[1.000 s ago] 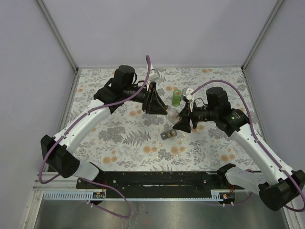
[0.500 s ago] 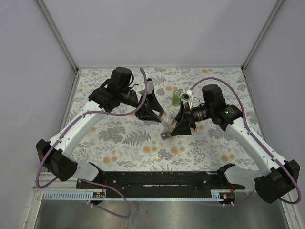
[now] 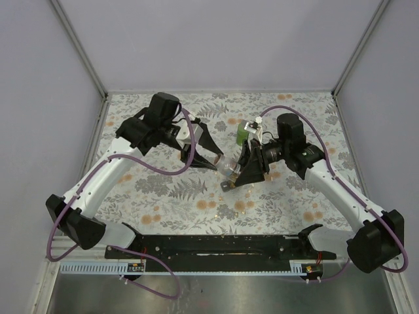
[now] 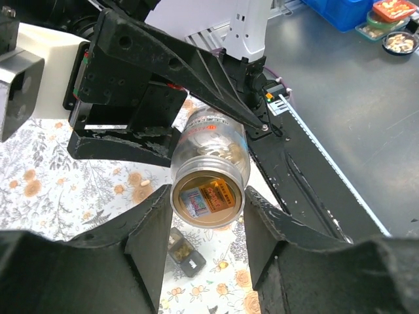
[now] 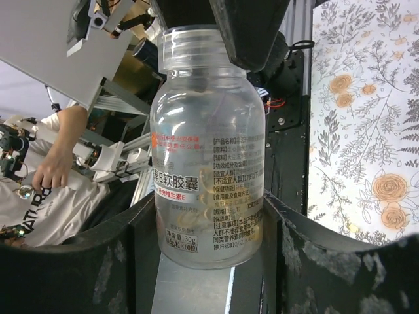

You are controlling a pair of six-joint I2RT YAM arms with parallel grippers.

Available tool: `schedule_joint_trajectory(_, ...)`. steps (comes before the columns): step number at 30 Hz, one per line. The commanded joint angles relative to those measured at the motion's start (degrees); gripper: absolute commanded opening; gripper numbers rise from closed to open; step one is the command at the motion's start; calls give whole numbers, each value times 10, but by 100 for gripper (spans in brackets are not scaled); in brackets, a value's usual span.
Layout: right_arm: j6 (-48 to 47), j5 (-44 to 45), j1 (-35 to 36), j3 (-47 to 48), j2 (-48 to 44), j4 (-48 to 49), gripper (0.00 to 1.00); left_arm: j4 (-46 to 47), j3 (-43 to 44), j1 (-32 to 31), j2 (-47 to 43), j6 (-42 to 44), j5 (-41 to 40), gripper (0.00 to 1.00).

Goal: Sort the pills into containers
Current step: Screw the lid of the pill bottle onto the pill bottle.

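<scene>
My right gripper [image 3: 239, 169] [image 5: 209, 209] is shut on the base of a clear pill bottle [image 3: 230, 169] [image 5: 208, 150] with yellowish capsules inside, held above the table. Its open mouth points at my left gripper [image 3: 211, 161] [image 4: 208, 203]. The left fingers [image 4: 149, 242] stand either side of the bottle's mouth [image 4: 208, 196], spread apart. A small dark pill organizer [image 3: 230, 185] [image 4: 182, 250] lies on the floral cloth below the bottle. A loose pill [image 4: 145, 183] lies on the cloth.
A small green bottle [image 3: 243, 133] stands behind the grippers, with a white piece [image 3: 256, 125] beside it. The black rail [image 3: 222, 245] runs along the near edge. Grey walls enclose the table [image 3: 163, 196] on three sides.
The left gripper has turned, and its fingers now flank the bottle's mouth. The right gripper has shifted a little left with the bottle.
</scene>
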Motion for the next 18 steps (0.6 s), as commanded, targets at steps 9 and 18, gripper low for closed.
schedule_joint_trajectory(9,-68,49,-1,47,-17,13,0,76,-19,-7,-6,-74,-11,99)
schedule_joint_trajectory(18,-280,242,15,80,-68,-183,0,335,-84,36,-33,-433,-73,99)
